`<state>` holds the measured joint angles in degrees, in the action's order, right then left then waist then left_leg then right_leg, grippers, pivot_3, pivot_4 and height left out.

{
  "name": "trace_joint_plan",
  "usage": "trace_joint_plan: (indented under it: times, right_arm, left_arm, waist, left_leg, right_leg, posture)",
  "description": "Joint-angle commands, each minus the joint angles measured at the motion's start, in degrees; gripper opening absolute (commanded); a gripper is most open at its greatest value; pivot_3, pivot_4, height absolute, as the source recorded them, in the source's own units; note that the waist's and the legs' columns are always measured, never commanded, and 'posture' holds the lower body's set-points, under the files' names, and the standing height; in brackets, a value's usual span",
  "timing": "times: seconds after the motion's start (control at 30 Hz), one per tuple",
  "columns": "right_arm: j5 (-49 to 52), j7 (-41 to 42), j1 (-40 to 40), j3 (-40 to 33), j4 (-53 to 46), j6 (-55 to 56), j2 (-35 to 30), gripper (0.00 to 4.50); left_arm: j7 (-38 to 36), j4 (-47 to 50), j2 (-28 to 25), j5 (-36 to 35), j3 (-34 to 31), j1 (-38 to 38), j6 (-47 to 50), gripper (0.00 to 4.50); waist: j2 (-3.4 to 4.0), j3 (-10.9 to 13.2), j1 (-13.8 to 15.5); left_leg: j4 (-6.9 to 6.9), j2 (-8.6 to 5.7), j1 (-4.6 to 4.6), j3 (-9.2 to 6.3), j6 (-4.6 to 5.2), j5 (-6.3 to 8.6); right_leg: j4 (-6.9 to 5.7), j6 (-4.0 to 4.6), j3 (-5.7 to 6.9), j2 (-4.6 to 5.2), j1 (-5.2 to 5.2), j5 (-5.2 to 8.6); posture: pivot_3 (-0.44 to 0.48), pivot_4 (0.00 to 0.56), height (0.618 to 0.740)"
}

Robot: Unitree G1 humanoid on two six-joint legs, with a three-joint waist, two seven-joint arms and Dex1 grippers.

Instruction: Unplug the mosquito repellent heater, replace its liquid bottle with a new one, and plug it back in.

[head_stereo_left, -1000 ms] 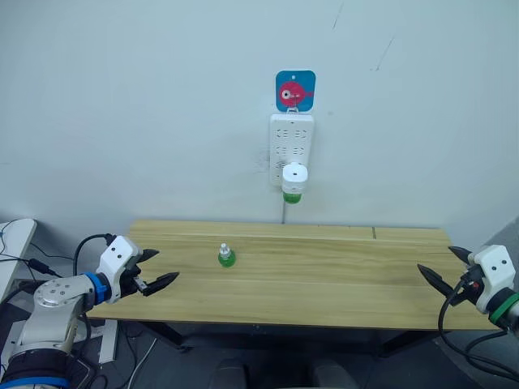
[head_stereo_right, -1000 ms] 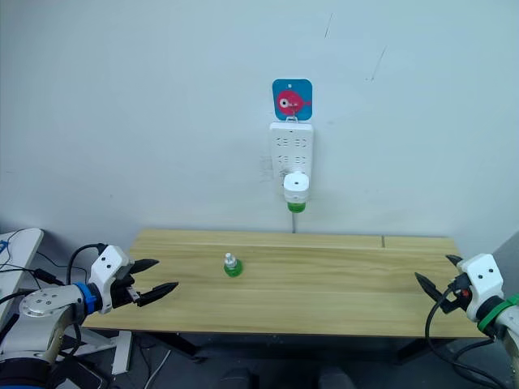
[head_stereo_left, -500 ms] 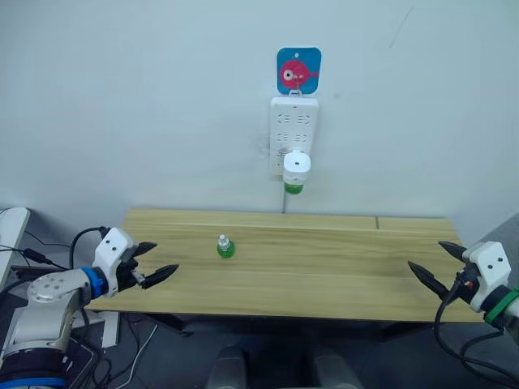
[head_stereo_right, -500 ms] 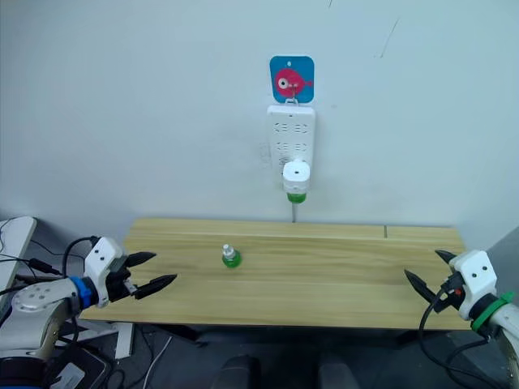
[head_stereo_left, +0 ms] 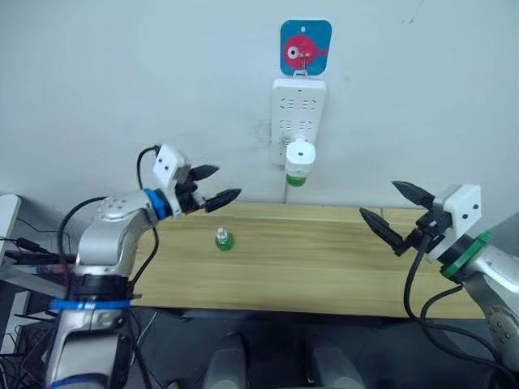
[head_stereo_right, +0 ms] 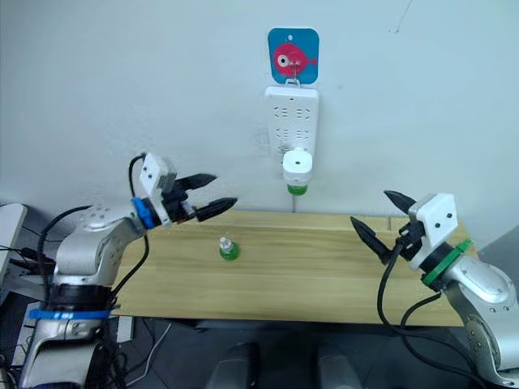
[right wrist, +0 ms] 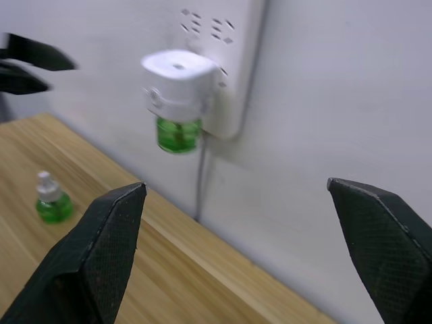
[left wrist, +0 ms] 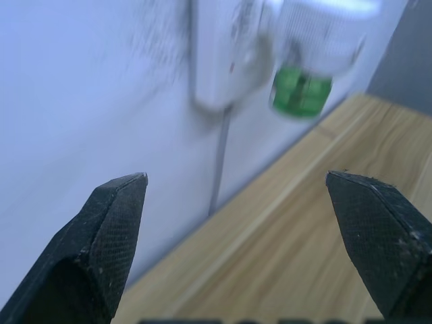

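Observation:
The mosquito repellent heater point(head_stereo_left: 299, 154), a small white unit, sits plugged into the lower part of the white power strip point(head_stereo_left: 298, 107) on the wall, with a green liquid bottle point(head_stereo_left: 296, 178) screwed under it. A second small green bottle point(head_stereo_left: 222, 240) stands upright on the wooden table point(head_stereo_left: 324, 275). My left gripper point(head_stereo_left: 213, 184) is open, raised above the table's back left, to the left of the heater. My right gripper point(head_stereo_left: 397, 209) is open, raised over the table's right side, right of the heater. In the right wrist view the heater point(right wrist: 179, 75) and the table bottle point(right wrist: 50, 201) both show.
A blue card with a red fish point(head_stereo_left: 306, 48) hangs above the power strip. A cable point(head_stereo_left: 285, 193) runs from the strip down behind the table. A seam point(head_stereo_left: 369, 211) crosses the tabletop at the back right.
Both arms have risen from the table's front corners and swung inward toward the wall and heater. The camera has also shifted. Both grippers stay open.

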<state>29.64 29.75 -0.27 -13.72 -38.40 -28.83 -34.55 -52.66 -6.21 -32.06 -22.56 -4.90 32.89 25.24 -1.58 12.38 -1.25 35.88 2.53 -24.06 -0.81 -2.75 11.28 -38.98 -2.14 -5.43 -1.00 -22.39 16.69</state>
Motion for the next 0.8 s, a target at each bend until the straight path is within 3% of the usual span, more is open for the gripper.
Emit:
trace_joint_plan:
  times: [0.03, 0.43, 0.57, 0.8]
  right_arm:
    - [1.11, -2.23, -1.98, 1.06, -3.92, -1.59, 0.62, 4.50]
    - [2.63, -9.05, -4.70, 4.50, -10.81, -8.02, 3.31, 4.50]
    - [2.74, -10.28, -3.59, 4.18, -12.53, -8.97, 3.83, 4.50]
    - [2.94, -12.29, -2.34, 4.51, -14.51, -9.90, 4.63, 4.50]
  left_arm:
    - [0.48, -4.19, 2.11, 0.50, 1.01, 4.90, -1.50, 3.93]
    - [-0.09, -29.12, 8.18, 6.89, 2.53, 19.41, -17.36, 3.93]
    - [-2.06, -32.84, 9.50, 7.76, 3.06, 21.58, -20.60, 3.93]
    - [-4.21, -36.54, 11.58, 7.68, 2.68, 24.59, -22.07, 3.93]
  waist:
    - [-0.03, 0.24, -0.44]
    - [-0.34, 1.90, -1.90]
    - [-0.33, 1.99, -2.07]
    - [-0.36, 2.03, -2.29]
  left_leg:
    - [0.00, -0.01, 0.01, -0.02, 0.00, 0.00]
    - [0.10, -0.04, -0.20, -0.10, 0.00, -0.01]
    - [0.16, -0.04, -0.89, -0.09, -0.02, -0.02]
    - [0.15, -0.05, -0.90, -0.10, -0.01, -0.02]
  right_leg:
    - [0.00, 0.00, 0.02, 0.00, 0.00, 0.00]
    - [0.00, -0.06, 0.08, 0.00, -0.11, -0.03]
    - [-0.07, -0.12, 0.07, 0.00, -0.85, -0.08]
    - [-0.07, -0.13, 0.10, 0.00, -0.85, -0.08]
  posture:
    - [-0.047, 0.247, 0.740]
    - [-0.122, 0.271, 0.740]
    - [-0.138, 0.269, 0.740]
    - [-0.159, 0.263, 0.740]
